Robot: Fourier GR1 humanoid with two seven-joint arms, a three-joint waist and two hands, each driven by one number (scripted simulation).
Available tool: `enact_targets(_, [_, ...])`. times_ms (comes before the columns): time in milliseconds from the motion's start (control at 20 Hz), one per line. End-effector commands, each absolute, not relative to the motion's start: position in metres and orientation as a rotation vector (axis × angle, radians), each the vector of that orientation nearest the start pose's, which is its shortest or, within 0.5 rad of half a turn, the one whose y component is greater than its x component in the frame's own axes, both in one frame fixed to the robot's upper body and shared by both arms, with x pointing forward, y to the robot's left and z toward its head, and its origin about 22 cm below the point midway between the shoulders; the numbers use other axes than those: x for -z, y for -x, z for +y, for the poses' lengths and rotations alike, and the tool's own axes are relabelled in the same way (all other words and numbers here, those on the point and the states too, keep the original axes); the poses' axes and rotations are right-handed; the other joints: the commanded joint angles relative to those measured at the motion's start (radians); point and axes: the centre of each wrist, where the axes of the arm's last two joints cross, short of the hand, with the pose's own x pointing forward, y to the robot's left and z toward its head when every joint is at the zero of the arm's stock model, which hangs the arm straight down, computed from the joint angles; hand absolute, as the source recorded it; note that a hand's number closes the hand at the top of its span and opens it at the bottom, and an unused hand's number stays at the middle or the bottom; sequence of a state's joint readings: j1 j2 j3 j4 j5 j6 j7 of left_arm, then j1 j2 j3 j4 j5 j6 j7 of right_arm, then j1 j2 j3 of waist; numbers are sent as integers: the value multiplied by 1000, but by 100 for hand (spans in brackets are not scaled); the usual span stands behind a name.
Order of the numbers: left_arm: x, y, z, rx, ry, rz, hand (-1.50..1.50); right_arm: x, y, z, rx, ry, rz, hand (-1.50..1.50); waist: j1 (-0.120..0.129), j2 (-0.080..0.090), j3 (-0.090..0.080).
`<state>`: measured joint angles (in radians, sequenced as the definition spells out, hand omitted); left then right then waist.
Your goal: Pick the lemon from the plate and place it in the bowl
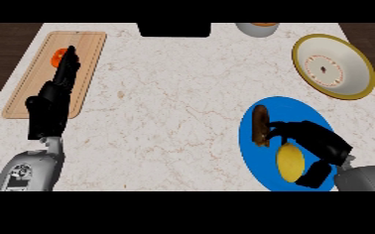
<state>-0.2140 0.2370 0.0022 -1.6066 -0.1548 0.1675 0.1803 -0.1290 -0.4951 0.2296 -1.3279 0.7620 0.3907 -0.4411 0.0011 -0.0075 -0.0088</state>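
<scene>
Here right hand [316, 140] hangs over blue plate [253, 154], worktop's right edge, thumb and fingers apart astride lemon [290, 162]; left hand [53, 99] straight-fingered, left edge.

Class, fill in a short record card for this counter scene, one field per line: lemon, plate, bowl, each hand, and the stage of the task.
lemon: lying on the plate, between the right hand's fingers and thumb
blue plate: lower right of the counter; also holds a brown elongated item
bowl: upper right, apart from the plate, no lemon in it
right hand: over the plate, open about the lemon
left hand: open, resting at the left over the cutting board
stage: lemon not yet lifted
</scene>
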Motion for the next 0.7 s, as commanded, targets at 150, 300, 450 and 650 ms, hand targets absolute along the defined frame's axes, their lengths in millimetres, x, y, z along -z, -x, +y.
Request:
enact_targets(150, [-90,-290,263,154,-401,-1644,0,11,-253,-312,-1488,155,-1353,150,-3,7,9])
enact_targets(300, [-58,-289,262,137,-423,-1635,0,-10,-251,-321,-1498,155,-1375,150,-6,7,8])
enact_targets(450, [-67,-293,274,164,-399,-1636,0,7,-265,-247,-1455,235,-1366,150,-2,8,8])
enact_targets(650, [-76,-289,266,198,-384,-1663,0,21,-257,-138,-1340,354,-1270,150,23,9,7])
